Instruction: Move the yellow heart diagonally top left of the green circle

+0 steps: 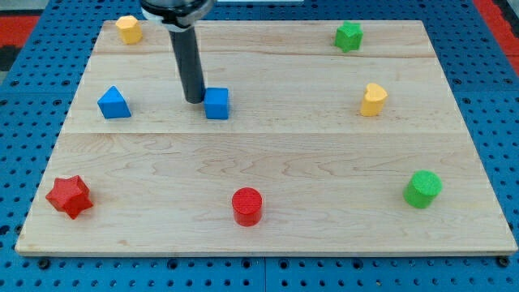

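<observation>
Red plastic cylinder (247, 205): toward the board's front. Tip, gripperless, touches blue cube (216, 103). Yellow heart (373, 99), far right, unmoved; green circle (422, 188) lower right. Task unstarted.

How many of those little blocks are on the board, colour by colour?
Yellow: 2, the hexagon and the yellow heart
Green: 2, the star and the green circle
Blue: 2, the triangle and the cube
Red: 2, the red star and the cylinder
Total: 8
</observation>
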`<state>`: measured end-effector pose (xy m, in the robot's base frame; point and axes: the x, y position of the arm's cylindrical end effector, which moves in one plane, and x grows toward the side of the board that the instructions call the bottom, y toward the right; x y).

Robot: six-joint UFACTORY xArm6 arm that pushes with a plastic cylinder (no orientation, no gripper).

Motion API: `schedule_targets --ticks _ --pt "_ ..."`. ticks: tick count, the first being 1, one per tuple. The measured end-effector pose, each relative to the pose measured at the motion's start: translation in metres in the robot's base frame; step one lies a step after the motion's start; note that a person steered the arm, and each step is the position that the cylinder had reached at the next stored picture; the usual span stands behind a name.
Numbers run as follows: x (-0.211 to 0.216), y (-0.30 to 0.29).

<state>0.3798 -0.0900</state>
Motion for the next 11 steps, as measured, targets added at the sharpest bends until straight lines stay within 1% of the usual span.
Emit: schedule_targets --ticks 1,2,3,4,6,8,9,10,11 --pt "-0.059 0.015" --pt "-0.095 0.115" --pt "-0.084 0.215" --pt "-0.076 0.265" --pt "-0.074 0.297" --pt "-0.074 0.296" --pt "-0.050 0.281" --pt "-0.034 0.280" --pt "-0.006 0.266"
